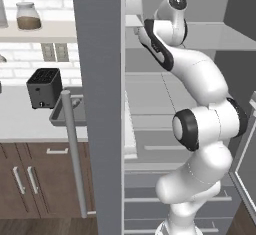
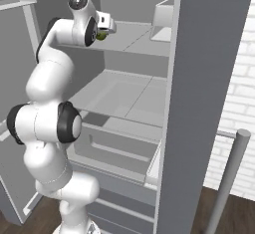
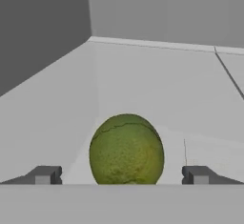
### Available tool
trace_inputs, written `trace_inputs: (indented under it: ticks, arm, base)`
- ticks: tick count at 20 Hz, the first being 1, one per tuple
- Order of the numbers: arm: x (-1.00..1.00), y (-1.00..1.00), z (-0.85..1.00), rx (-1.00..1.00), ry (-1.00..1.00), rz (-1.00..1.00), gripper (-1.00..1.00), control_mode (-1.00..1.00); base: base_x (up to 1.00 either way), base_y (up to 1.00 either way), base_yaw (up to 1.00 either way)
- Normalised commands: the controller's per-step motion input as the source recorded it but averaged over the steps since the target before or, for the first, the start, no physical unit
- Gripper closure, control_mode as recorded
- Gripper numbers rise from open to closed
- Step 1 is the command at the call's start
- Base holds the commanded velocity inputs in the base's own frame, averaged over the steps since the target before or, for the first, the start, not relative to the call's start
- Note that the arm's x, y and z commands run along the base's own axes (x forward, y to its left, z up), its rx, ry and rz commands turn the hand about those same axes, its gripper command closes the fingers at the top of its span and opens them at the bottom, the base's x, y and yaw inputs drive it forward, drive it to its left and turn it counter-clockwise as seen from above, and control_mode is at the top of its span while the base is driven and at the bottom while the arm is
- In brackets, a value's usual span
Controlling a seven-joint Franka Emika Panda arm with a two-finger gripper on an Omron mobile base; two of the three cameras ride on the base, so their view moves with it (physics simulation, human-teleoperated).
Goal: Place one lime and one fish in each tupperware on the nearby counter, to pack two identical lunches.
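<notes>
Tool tips stand spread wide, one either side of the lime, which sits centred between them on the fridge shelf. Round, firm and probably light, it may roll; it looks best pinched across its widest middle.

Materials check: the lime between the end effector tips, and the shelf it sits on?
Lime: looks like fruit rind, matte green with yellowish mottling and fine dark creases; rendered, so softness can't be judged. Shelf: smooth, pale grey, uniform, with thin seam lines; see-through, glass or clear plastic, can't tell which.
</notes>
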Motion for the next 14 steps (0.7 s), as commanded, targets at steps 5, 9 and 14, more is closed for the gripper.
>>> trace_inputs:
  ticks: [5, 9, 14]
  arm:
    - [0.15, 0.00, -0.20, 0.00, 0.01, 0.00, -1.00, -1.00]
    - [0.36, 0.00, -0.23, 0.00, 0.00, 0.00, -1.00, -1.00]
    - [0.30, 0.03, -0.24, 0.00, 0.01, 0.00, 1.00, -1.00]
  base:
    - [0.00, 0.00, 0.00]
    - [0.00, 0.00, 0.00]
    - [0.00, 0.00, 0.00]
